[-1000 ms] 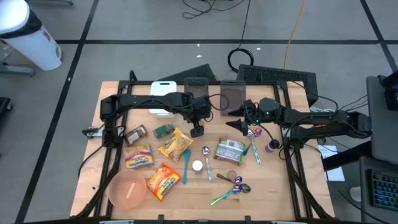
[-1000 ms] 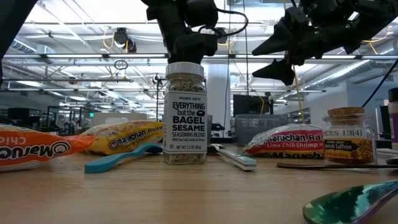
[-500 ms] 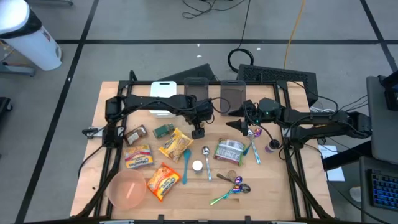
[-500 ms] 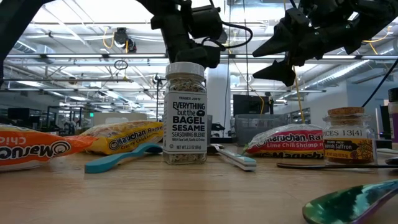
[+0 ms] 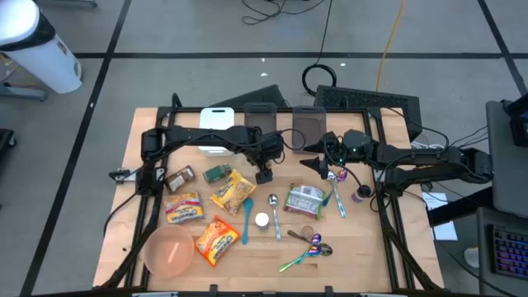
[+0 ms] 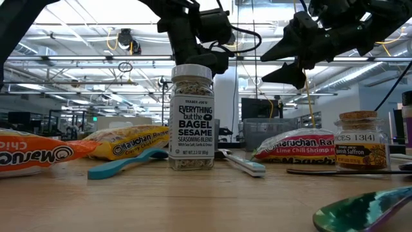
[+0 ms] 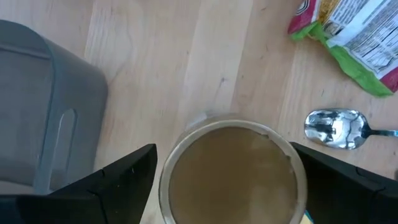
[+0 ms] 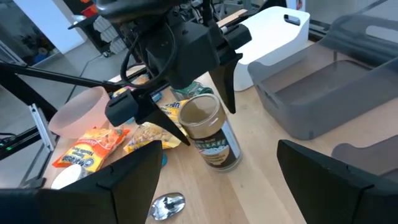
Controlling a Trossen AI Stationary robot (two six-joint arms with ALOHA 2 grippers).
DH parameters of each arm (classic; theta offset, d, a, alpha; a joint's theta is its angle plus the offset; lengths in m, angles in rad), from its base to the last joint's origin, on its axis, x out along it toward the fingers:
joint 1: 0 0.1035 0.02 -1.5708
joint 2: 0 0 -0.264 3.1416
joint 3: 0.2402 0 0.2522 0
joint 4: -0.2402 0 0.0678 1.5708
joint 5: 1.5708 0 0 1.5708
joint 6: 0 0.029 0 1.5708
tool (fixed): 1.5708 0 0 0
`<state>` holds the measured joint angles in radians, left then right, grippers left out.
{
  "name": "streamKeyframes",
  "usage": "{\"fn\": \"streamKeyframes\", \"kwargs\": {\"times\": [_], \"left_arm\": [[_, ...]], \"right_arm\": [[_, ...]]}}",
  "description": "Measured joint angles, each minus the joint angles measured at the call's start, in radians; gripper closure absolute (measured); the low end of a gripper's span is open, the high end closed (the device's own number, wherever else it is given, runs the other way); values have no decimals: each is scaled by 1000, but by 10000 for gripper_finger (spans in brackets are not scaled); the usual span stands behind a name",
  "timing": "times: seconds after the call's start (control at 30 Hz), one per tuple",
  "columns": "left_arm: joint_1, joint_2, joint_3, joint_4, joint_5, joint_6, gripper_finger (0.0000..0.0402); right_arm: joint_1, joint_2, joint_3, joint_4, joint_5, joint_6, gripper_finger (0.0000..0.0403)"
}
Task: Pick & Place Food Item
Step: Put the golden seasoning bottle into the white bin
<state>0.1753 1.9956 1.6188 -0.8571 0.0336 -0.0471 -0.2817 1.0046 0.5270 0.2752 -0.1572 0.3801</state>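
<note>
A jar with a tan lid [image 8: 208, 134] stands upright on the wooden table [image 5: 363, 247], near its middle. My left gripper [image 8: 198, 102] points down over the jar, open. Its two fingers stand on either side of the lid [image 7: 233, 171] with a small gap on each side. In the high view the left gripper [image 5: 264, 174] covers the jar. My right gripper [image 5: 318, 165] hovers open just to the right of it, well above the table, and holds nothing. In the low view the right gripper [image 6: 291, 59] is seen high up.
Ramen packets [image 5: 231, 191] [image 5: 183, 208] [image 5: 216, 239] and a pink bowl [image 5: 169, 250] lie to the near left. A bagel seasoning jar [image 6: 191, 116], a blue spoon [image 5: 247, 219] and metal spoons [image 5: 273, 202] are nearby. A green-edged packet [image 5: 304, 200] lies right of the jar; grey bins [image 5: 309, 124] stand behind.
My left gripper has sunk a little toward the tan-lidded jar, still open. The jar has stayed in place.
</note>
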Motion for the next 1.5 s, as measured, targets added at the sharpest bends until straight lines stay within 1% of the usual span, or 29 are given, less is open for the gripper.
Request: {"fn": "streamKeyframes", "kwargs": {"times": [0.13, 0.23, 0.5, 0.63, 0.77, 0.9, 1.0, 1.1, 1.3, 1.5], "left_arm": [[0, 10, 0, 4, 1, -4, 47], [0, 10, 0, -4, 1, -1, 58], [1, 10, 0, -5, 1, 12, 123], [1, 10, 0, -5, 9, 21, 124], [2, 10, 2, -11, 67, 44, 124], [1, 10, 36, -91, 78, 62, 124], [6, 7, 87, -192, 81, 105, 124], [16, 5, 164, -311, 89, 137, 124], [37, 3, 366, -558, 97, 157, 124], [76, 2, 559, -712, 74, 162, 124]], "right_arm": [[0, 0, 0, 0, 0, -3, 90], [0, 0, 0, -4, 1, -4, 90], [0, 0, 0, -5, 1, -8, 90], [0, 0, 0, -5, 1, -8, 90], [0, 0, 0, -20, 1, -10, 90], [0, 0, 0, -43, 0, -10, 90], [0, 0, 0, -49, 0, -10, 90], [0, 0, 0, -49, 0, -8, 90], [0, 0, 0, -49, -2, 1, 90], [0, 0, 0, -49, -3, 25, 90]]}}
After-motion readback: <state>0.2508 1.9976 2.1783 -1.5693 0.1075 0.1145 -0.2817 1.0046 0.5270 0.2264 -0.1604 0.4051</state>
